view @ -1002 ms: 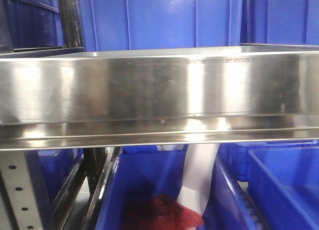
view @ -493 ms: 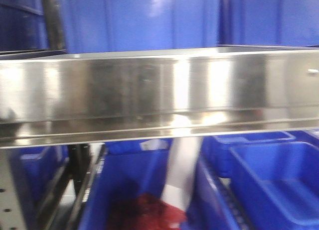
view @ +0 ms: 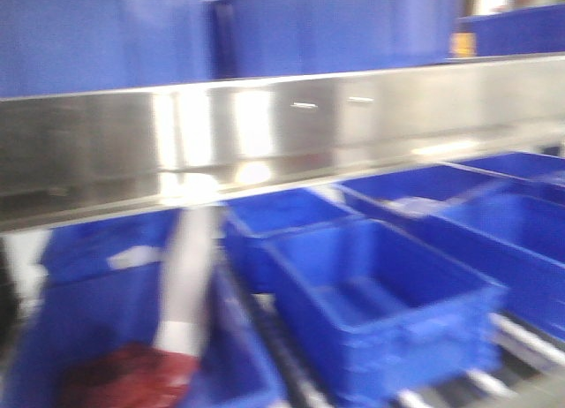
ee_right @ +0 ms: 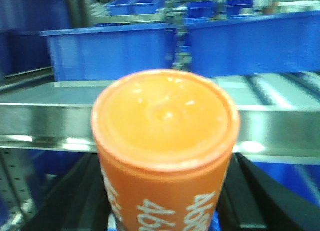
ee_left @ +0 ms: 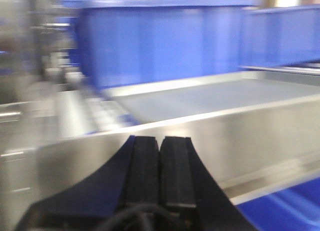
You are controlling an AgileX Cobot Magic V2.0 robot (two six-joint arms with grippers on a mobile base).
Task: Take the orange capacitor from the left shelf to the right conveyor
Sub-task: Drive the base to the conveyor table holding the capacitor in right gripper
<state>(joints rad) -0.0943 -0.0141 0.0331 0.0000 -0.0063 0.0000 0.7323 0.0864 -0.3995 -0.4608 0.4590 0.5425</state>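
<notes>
In the right wrist view, my right gripper (ee_right: 165,201) is shut on the orange capacitor (ee_right: 165,141), a fat orange cylinder with white lettering, its round end facing the camera. It is held in front of a steel shelf rail (ee_right: 280,126). In the left wrist view, my left gripper (ee_left: 160,146) is shut and empty, its black pads pressed together in front of a steel shelf rail (ee_left: 250,136). Neither gripper shows in the front view, which is blurred.
A steel shelf beam (view: 265,134) crosses the front view. Below it stand blue bins (view: 380,302) on rollers (view: 521,337), one at lower left holding something red (view: 124,377) and a white sheet (view: 190,275). More blue bins (ee_right: 110,51) stand on the shelves.
The front view has swung to the right: the shelf beam now slants, the red-filled bin has slid to the lower left, and more blue bins and rollers have come in at right.
</notes>
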